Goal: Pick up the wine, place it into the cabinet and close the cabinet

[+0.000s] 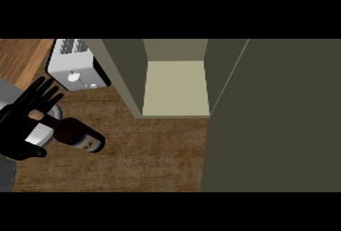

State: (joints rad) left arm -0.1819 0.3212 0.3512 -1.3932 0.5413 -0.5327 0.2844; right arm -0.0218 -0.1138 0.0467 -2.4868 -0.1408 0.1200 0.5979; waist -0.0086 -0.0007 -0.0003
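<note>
The wine bottle (78, 134) is dark with a pale label and a cork top. It shows on the wooden counter at the left, its neck pointing up-left. My left hand (26, 118) is at the left edge with straight fingers spread upward. The bottle's neck crosses in front of the palm, and I cannot tell whether they touch. The cabinet (174, 88) stands open at the top centre, its pale shelf bare. Its olive door (279, 117) is swung out and fills the right side. My right hand does not show.
A white toaster (75, 67) stands at the back left, close to the cabinet's left wall. A pale grey cylinder (43, 134) sits just under the bottle's neck beside my hand. Bare wooden counter (153, 153) stretches between the bottle and the door.
</note>
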